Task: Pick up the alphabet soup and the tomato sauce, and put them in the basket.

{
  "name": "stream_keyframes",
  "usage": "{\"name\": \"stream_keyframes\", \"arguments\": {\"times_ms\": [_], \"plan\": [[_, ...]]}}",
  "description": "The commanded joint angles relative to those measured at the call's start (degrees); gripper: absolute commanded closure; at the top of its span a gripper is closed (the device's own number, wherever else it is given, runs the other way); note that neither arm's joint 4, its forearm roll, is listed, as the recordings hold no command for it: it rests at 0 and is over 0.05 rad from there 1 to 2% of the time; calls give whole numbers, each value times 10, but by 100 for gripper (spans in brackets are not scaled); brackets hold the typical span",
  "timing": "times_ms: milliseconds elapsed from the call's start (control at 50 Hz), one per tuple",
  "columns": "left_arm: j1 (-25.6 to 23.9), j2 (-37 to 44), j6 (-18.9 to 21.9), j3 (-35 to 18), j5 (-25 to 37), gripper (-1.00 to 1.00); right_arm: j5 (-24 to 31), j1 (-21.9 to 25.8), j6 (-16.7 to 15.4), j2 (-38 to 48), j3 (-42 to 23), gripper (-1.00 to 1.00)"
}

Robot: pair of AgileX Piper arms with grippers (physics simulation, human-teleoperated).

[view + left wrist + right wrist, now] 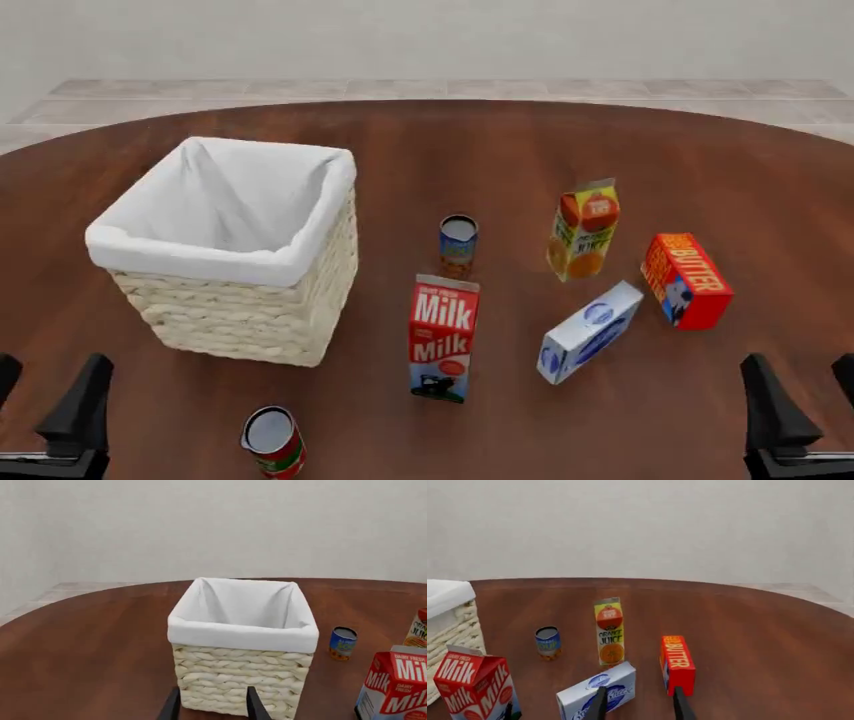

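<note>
Nothing in the basket [318, 262] yet — both cans to go.
Tomato sauce [274, 441] stands in front of it, alphabet soup [458, 245] to its right; left gripper [51, 405] and right gripper [798, 405] spread, empty.

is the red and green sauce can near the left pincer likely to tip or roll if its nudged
The tomato sauce stands upright on its flat base, so a low nudge probably slides it. A high push could tip it, and its round body would then likely roll. It looks rigid, not crushable.

Milk carton [443, 338] upright, OJ carton [585, 229] tilted, butter box [686, 281], blue-white box [589, 331] — all on brown table [534, 150]
</note>
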Motion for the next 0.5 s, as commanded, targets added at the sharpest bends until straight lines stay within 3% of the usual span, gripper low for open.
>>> {"name": "stream_keyframes", "arguments": {"times_ms": [20,140,360,500], "plan": [[0,3,0,-1,-1,-100,-5,6,1,10,0,-100],[0,3,0,-1,-1,-100,-8,4,3,13,0,-100],[0,3,0,-1,-1,-100,-95,4,-4,111,-5,-100],[0,3,0,-1,-1,-100,-70,4,-11,123,-52,-100]]}}
